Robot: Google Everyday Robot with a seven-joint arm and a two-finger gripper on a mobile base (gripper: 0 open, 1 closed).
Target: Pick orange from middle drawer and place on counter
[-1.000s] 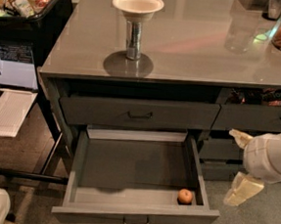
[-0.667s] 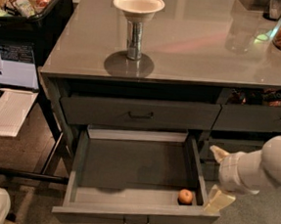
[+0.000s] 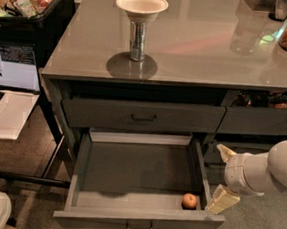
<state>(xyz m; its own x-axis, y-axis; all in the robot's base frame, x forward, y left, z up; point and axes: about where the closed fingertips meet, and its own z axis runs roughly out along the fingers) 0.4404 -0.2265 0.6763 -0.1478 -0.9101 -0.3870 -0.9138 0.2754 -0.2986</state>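
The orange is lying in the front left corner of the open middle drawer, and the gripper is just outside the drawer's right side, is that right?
Not quite. The camera view shows the orange in the front right corner of the open middle drawer, not the front left. The gripper is indeed just outside the drawer's right side, open and holding nothing.

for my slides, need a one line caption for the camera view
Gripper hovers beside the open middle drawer, with the orange in its front right corner

orange [image 3: 189,201] in middle drawer [image 3: 138,169], front-right corner | jaws just right of middle drawer | counter [image 3: 199,46] above, behind
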